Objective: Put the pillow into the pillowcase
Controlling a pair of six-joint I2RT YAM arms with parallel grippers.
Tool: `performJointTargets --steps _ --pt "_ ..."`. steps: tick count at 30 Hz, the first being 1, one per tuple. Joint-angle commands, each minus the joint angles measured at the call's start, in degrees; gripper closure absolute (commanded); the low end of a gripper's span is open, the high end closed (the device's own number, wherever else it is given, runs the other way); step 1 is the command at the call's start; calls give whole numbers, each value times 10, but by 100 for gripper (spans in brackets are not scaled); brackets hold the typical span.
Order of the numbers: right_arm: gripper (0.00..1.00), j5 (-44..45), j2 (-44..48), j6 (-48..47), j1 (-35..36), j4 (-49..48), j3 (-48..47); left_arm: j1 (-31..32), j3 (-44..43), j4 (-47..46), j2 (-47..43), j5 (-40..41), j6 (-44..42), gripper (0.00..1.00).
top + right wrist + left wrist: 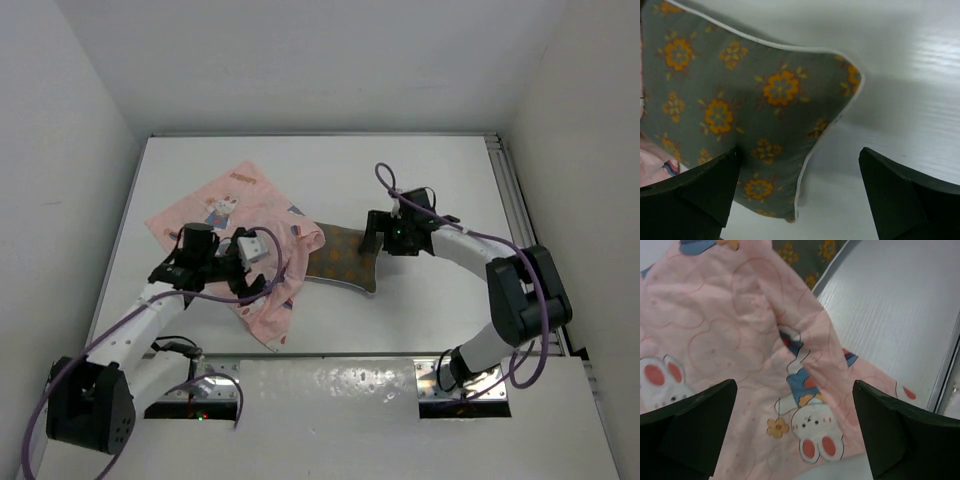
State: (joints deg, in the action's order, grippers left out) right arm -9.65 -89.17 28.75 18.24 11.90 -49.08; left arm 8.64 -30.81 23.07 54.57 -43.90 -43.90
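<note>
The pillow (345, 262), olive-brown with orange flowers and a pale piped edge, lies flat at mid-table, its left end under the pillowcase (228, 212). The pink pillowcase spreads to the left, with a bunched part near the front. My left gripper (256, 282) hovers open over that bunched cloth; in the left wrist view (795, 435) the pink fabric (740, 340) fills the gap between the jaws and the pillow (805, 255) peeks out at the top. My right gripper (373, 236) is open at the pillow's right end; in the right wrist view (797, 195) the pillow's (740, 100) edge lies between the jaws.
White walls close in the table on three sides. A metal rail (510, 190) runs along the right edge. A white front panel (330, 385) sits between the arm bases. Purple cables loop off both arms. The table's edge strip (946, 375) shows in the left wrist view.
</note>
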Motion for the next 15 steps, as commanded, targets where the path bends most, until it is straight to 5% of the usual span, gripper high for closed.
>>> performJointTargets --steps 1,6,7,9,10,11,12,14,15 --pt "1 -46 -28 61 14 -73 12 76 4 -139 33 55 106 0" --pt "10 -88 -56 147 19 -168 37 175 31 -273 84 209 145 4" --pt "22 -92 -56 155 19 -192 44 182 34 -277 89 224 140 9" --pt "44 -99 -53 177 19 -210 67 189 48 -290 100 260 136 39" --pt "71 -98 -47 188 16 -220 74 189 53 -295 103 273 134 51" --pt "85 -95 -43 190 13 -219 86 187 56 -298 102 285 131 72" --pt "97 -86 -36 191 9 -218 93 184 58 -298 101 288 122 79" --pt "100 -79 -4 190 -12 -207 119 182 54 -290 92 296 118 99" --pt "100 -72 10 184 -35 -201 129 180 48 -286 86 297 117 100"
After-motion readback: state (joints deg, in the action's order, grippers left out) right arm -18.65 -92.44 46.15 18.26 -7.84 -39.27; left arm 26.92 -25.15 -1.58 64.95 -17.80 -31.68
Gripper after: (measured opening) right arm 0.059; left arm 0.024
